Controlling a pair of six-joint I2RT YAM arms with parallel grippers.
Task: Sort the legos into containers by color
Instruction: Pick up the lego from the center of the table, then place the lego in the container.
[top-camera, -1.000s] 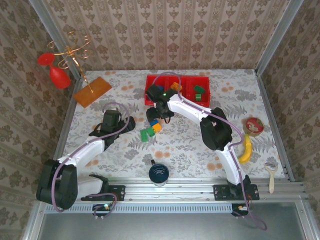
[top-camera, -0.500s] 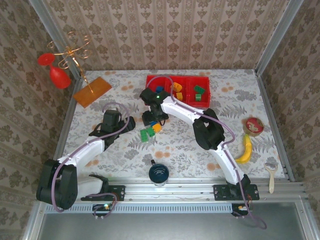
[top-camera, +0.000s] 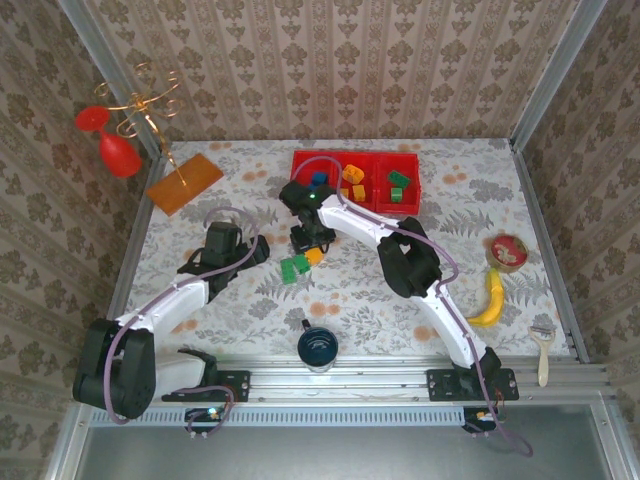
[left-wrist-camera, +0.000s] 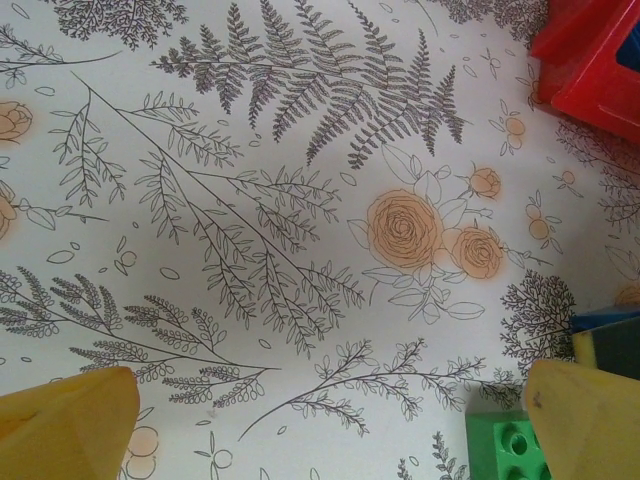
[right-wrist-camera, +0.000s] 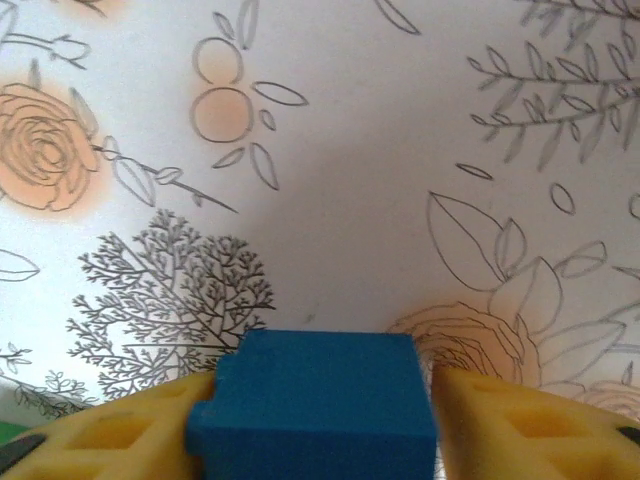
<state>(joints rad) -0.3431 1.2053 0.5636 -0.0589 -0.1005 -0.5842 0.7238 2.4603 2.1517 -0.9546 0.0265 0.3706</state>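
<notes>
Right fingers (right-wrist-camera: 520, 430) have shifted down, clamping a blue lego (right-wrist-camera: 315, 400) (wrist view).

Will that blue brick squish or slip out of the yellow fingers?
Probably not squish: the blue brick shows crisp square edges between the fingers. Its smooth faces might slip a little. Flat-sided, so it likely won't roll.

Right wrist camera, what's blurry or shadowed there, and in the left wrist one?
Right wrist: the yellow fingers beside the blue brick look soft, and a grey shadow lies on the cloth beyond. Left wrist: the fern print is sharp, the near fingers blurred.
</notes>
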